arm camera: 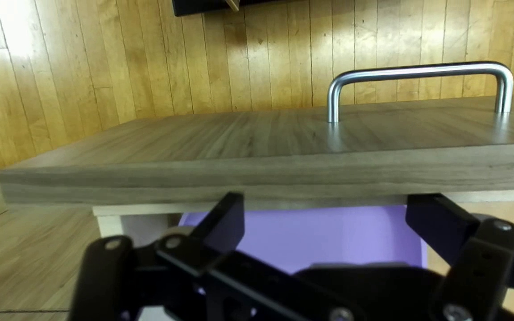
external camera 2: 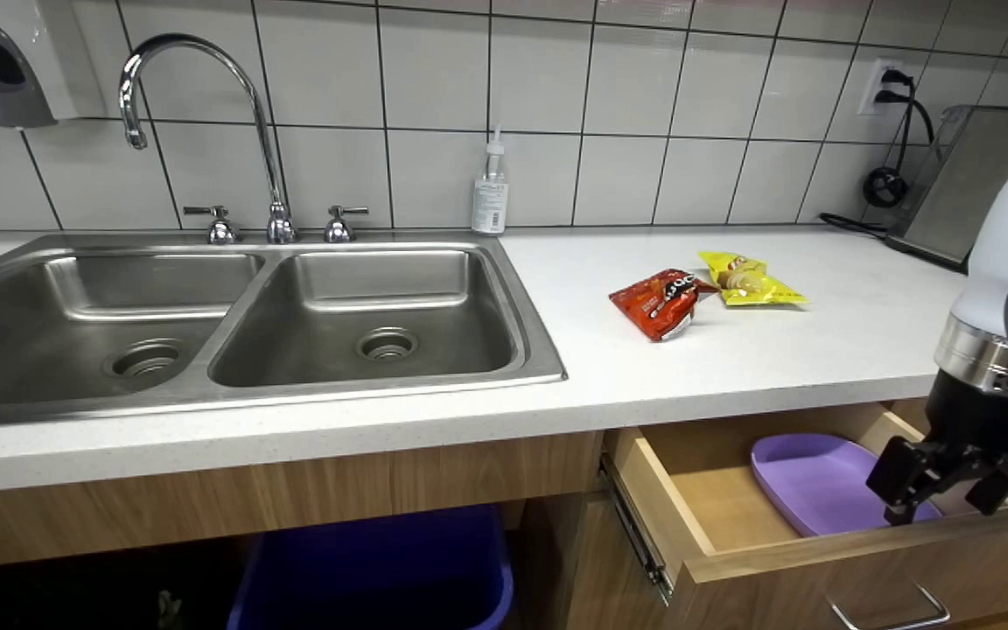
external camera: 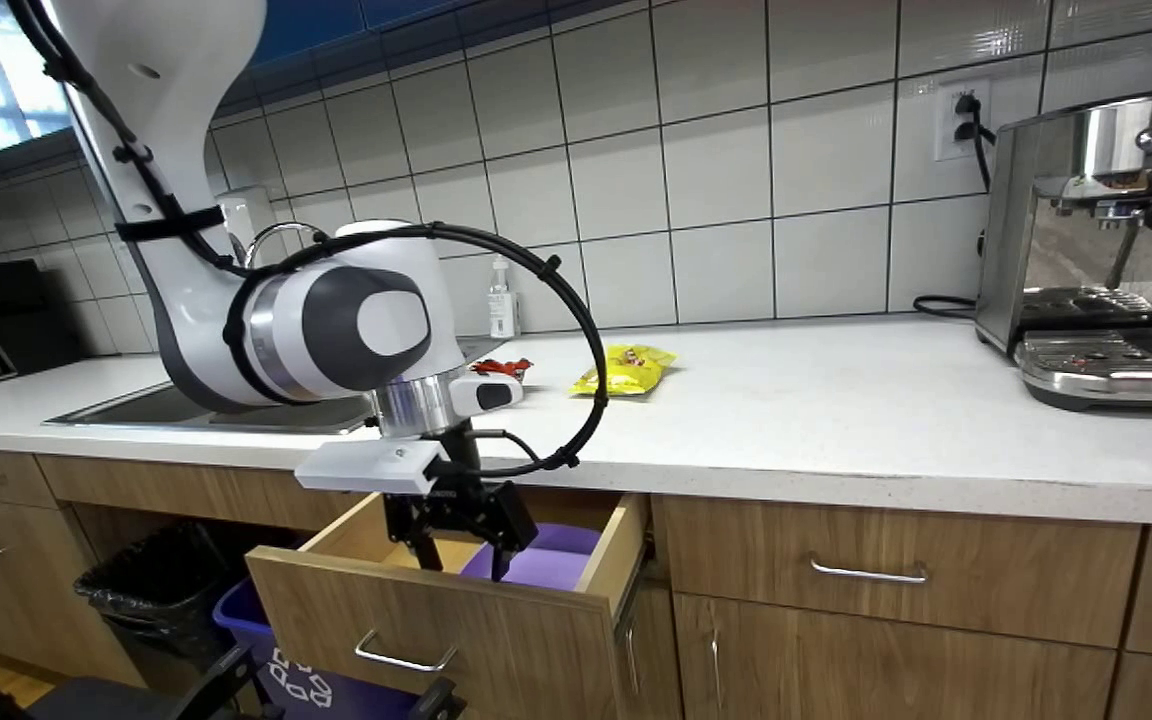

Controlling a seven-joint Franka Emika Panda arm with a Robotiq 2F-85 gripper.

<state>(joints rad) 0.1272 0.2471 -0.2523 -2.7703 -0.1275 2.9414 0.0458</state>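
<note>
Steel sink (external camera 2: 237, 319) with two rounded basins stands furthest left as I read an exterior view, let into the white worktop (external camera 2: 845, 332), with a clear pump bottle (external camera 2: 491, 197) by its back right corner and a dark blue plastic bin (external camera 2: 381, 569) underneath. Further right lie a crinkled red snack bag (external camera 2: 663, 302) and a bright yellow snack bag (external camera 2: 749, 284). Below them, an open light-wood drawer (external camera 2: 723, 494) holds a shallow purple plastic tray (external camera 2: 819, 481). My black two-fingered end effector (external camera 2: 944, 507) hangs over the tray's right part, close behind the wood-grain front panel (external camera 2: 775, 604); its fingers (arm camera: 225, 218) are spread well apart and hold nothing.

What worries me is that panel: if I lower or swing without allowing for it, a fingertip could catch its top edge and shove the drawer. Pressing down too hard could skid the tray, which I judge light and slick. The looped black cable (external camera: 544, 266) could also snag at the worktop's front edge if I move sideways close to it.

From the wrist view I get the gap between the fingers, with purple showing through, and the bar-shaped metal handle (arm camera: 420, 72) on the panel's outer face; no bags appear there. How far the fingertips stand above the tray I cannot tell from it. The front of the brushed-metal espresso machine (external camera: 1106, 260), furthest right, shows only in an exterior view.
</note>
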